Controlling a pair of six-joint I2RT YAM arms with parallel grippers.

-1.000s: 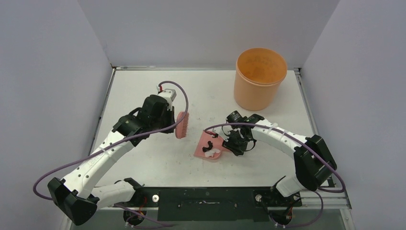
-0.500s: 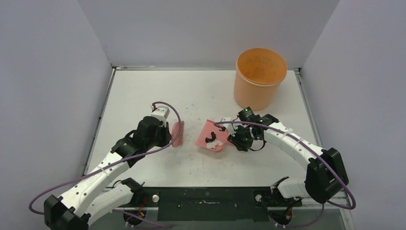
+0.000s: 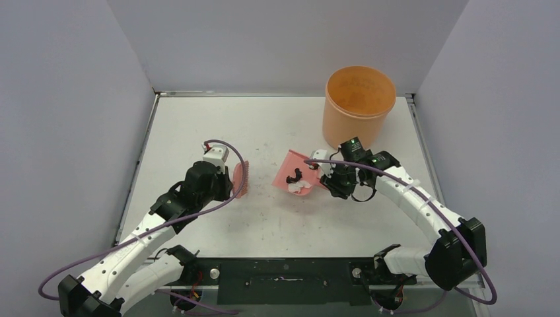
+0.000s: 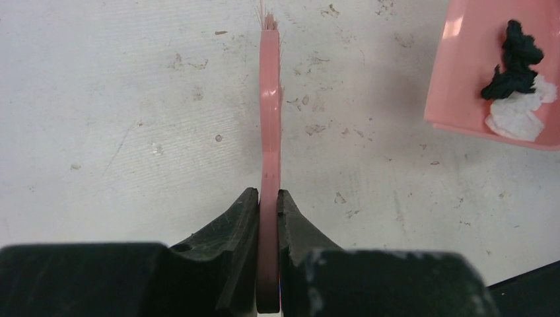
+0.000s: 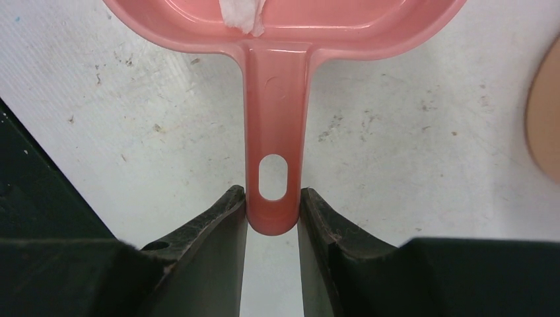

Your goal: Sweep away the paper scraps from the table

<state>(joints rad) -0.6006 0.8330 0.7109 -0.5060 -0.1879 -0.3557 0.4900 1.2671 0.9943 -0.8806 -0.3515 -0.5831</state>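
My right gripper (image 3: 328, 179) (image 5: 272, 205) is shut on the handle of the pink dustpan (image 3: 292, 174) (image 5: 277, 99), lifted above the white table (image 3: 198, 125) near its middle. In the pan lie black and white paper scraps (image 3: 296, 181) (image 4: 516, 79); one white scrap (image 5: 243, 14) shows at the pan's back wall. My left gripper (image 3: 228, 185) (image 4: 269, 198) is shut on the flat handle of the pink hand brush (image 3: 240, 178) (image 4: 269, 119), left of the dustpan, its bristles pointing right, toward the dustpan. No loose scraps show on the table.
An orange bucket (image 3: 358, 105) stands at the back right, just beyond the right wrist. Grey walls close in three sides. The table carries scuff marks and specks (image 4: 317, 129). The black base rail (image 3: 284, 272) runs along the near edge.
The right arm has lifted the dustpan with its scraps and carried it back and right, toward the bucket. The left arm has drawn the brush back toward me and to the left.
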